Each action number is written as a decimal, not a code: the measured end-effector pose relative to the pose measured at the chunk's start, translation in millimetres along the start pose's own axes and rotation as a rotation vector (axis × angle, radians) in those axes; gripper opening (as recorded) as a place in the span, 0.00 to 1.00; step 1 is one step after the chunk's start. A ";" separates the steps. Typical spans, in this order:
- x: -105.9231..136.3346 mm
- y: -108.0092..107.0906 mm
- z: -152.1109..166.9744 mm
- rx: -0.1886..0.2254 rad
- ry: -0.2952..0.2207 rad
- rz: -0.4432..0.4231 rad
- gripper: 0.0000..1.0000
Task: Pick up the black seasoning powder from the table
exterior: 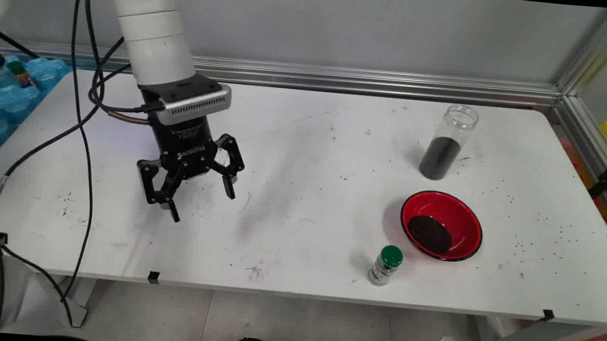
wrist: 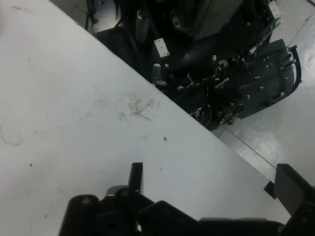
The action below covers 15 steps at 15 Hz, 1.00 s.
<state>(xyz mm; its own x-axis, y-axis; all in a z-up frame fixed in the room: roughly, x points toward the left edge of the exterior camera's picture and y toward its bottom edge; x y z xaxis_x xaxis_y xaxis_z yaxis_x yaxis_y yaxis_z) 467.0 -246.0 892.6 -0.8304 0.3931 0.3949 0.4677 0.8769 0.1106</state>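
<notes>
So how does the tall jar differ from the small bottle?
The jar is tall, clear and has no lid; the bottle is short and closed with a green cap. The jar stands behind the red bowl, the bottle in front of it. Both stand upright on the table.

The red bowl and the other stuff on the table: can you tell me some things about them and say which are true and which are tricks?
1. The red bowl has dark grains in it. True.
2. The little jar has a yellow cap. False: its cap is green.
3. The gripper is holding the tall clear jar. False: it is open, holds nothing and hangs over the table's left part, far from the jar.
4. The tall clear jar has no lid on. True.
5. The little jar stands inside the bowl. False: it stands on the table beside it.
</notes>
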 end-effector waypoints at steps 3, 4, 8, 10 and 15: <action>0.8 -4.1 0.4 0.018 0.001 -0.027 1.00; 1.1 -7.2 0.6 0.030 0.003 -0.044 1.00; 4.0 -31.5 2.2 0.113 0.025 -0.150 1.00; 5.3 -41.8 3.1 0.145 0.035 -0.190 1.00; 11.1 -75.3 7.6 0.243 0.084 -0.330 1.00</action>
<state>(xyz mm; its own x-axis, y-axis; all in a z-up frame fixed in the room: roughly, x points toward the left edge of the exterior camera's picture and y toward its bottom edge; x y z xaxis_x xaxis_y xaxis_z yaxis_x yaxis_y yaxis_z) 420.3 -305.6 881.7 -0.8917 0.0647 0.4480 0.0868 0.9958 0.0290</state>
